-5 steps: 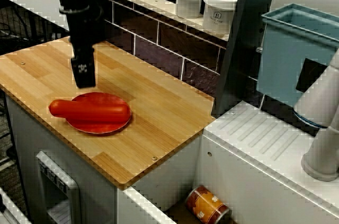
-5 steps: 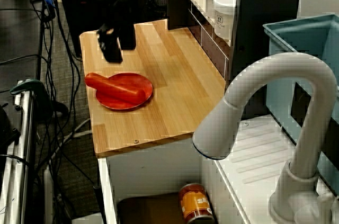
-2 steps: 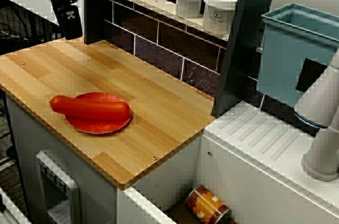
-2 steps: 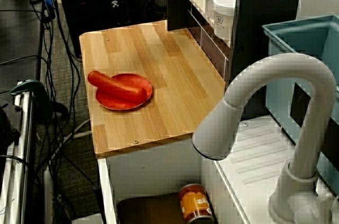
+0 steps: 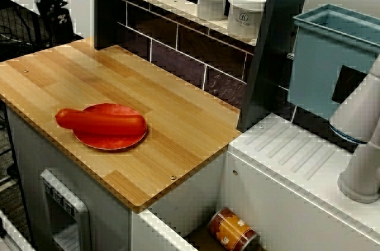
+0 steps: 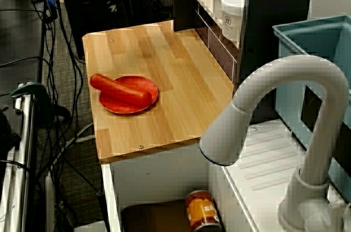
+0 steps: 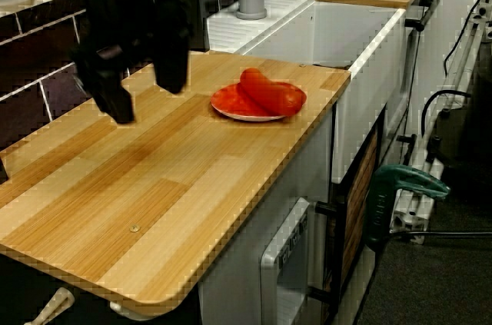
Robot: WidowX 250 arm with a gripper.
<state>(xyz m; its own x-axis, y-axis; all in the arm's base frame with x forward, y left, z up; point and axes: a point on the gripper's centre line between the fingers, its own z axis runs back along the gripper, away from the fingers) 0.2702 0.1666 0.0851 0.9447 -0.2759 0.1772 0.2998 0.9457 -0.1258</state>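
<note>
**Step in hand.** The gripper (image 7: 147, 101) is seen raised above the wooden counter (image 7: 192, 187), at 9 o'clock of the red plate (image 7: 231, 107) in the view along the counter. Its jaws are spread wide and nothing is held between them. The red sausage (image 7: 269, 91) lies across the plate, apart from the gripper. It is judged that the sausage is at rest, set down and released.

**Next move.** Any fresh approach would call for travel toward 3 o'clock, a descent, and jaws set across the sausage's narrow width.

**Obscured.** In the view across the counter, the gripper (image 5: 56, 8) is cut by the top edge at 11 o'clock of the plate (image 5: 119, 146), and its jaws cannot be read there. In the view over the tap, it is lost against the dark background. A can (image 5: 231, 230) below the counter is partly hidden.
</note>
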